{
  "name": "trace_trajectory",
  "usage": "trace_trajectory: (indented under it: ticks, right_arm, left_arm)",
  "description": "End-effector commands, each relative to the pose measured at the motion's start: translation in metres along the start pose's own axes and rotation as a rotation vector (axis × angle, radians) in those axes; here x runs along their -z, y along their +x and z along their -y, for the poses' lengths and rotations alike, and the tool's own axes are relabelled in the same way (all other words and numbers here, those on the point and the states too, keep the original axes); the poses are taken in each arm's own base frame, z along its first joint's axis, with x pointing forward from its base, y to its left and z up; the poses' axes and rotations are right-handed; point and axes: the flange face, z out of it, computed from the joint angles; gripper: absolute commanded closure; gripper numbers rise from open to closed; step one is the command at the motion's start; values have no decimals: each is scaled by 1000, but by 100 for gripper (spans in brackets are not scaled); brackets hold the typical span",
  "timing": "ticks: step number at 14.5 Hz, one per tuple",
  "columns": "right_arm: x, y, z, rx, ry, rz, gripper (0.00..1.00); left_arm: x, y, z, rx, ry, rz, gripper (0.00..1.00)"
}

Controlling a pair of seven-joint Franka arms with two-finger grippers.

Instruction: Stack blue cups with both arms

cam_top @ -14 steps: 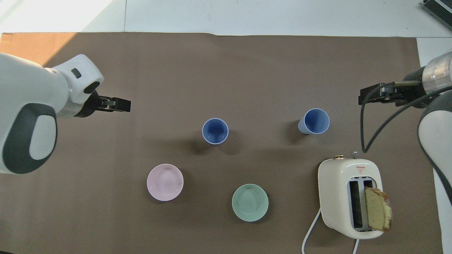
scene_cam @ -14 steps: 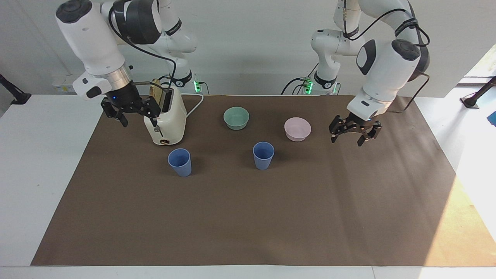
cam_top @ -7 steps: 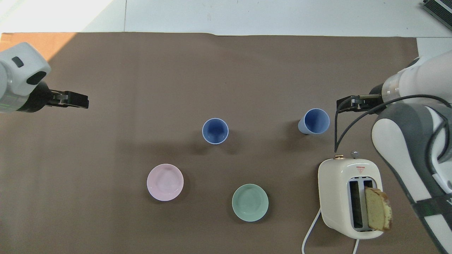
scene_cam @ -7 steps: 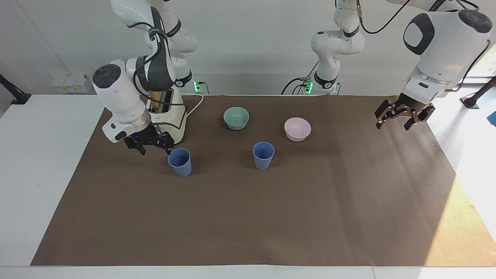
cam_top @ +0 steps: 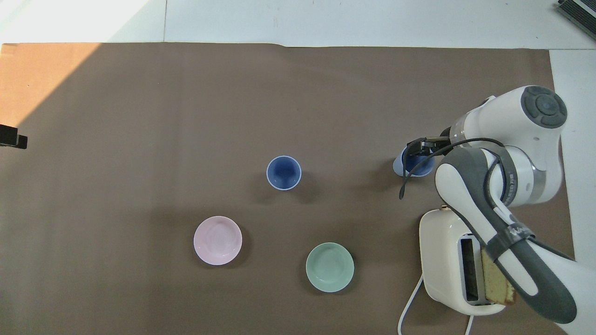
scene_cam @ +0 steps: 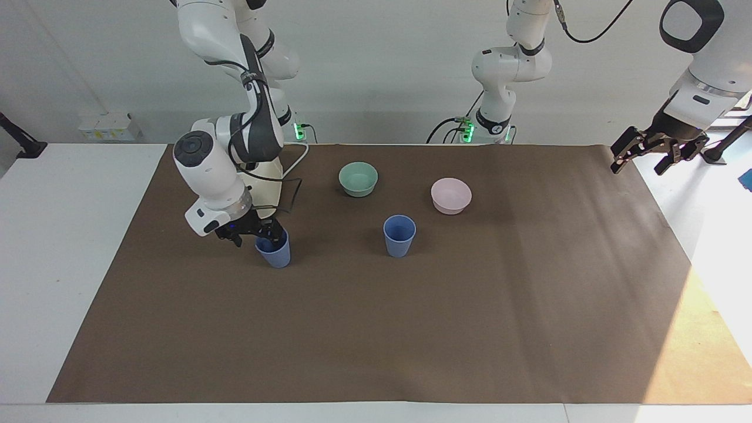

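Observation:
Two blue cups stand upright on the brown mat. One cup (scene_cam: pixel 399 236) (cam_top: pixel 284 172) is mid-table. The other cup (scene_cam: pixel 277 254) (cam_top: pixel 410 170) stands by the toaster, toward the right arm's end. My right gripper (scene_cam: pixel 256 232) (cam_top: pixel 419 150) is low at this cup's rim, open, with one finger over the cup's mouth; whether it touches I cannot tell. My left gripper (scene_cam: pixel 650 154) hangs open in the air over the mat's edge at the left arm's end, holding nothing. Only its tip (cam_top: pixel 11 139) shows in the overhead view.
A cream toaster (cam_top: pixel 442 260) with a bread slice (cam_top: pixel 497 281) in one slot stands nearer to the robots than the gripped-at cup, partly covered by the right arm. A teal bowl (scene_cam: pixel 358 178) (cam_top: pixel 329 267) and a pink bowl (scene_cam: pixel 451 195) (cam_top: pixel 218 240) sit nearer to the robots than the middle cup.
The right gripper came down from beside the toaster to the rim of the cup by it. The left arm rose and swung outward to its end of the table. Nothing else moved.

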Motion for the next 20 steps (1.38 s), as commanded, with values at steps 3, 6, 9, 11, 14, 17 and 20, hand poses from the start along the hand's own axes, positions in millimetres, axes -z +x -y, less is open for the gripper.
trace_trajectory:
  ticks: [3,6,9,11,14,17,20]
  right_arm:
    - [-1,-8,1,43,3,-5,58]
    - [-1,-8,1,44,3,-7,100]
    - [0,-8,15,56,5,3,100]
    - [9,-5,16,43,5,7,100]
    - [64,3,32,-32,14,49,100]
    - [106,1,88,-110,31,12,100]
    - [122,-7,166,-158,55,-24,100]
  left_arm:
    - [-2,0,-3,-10,2,3,0]
    - [-2,-1,-7,-16,1,14,0]
    - [-2,-1,-10,-21,1,15,0]
    - [-1,-1,-8,-18,1,13,0]
    - [-2,-1,-9,-21,1,15,0]
    - [-2,-1,-8,-18,1,15,0]
    - [-2,-1,-8,-19,1,15,0]
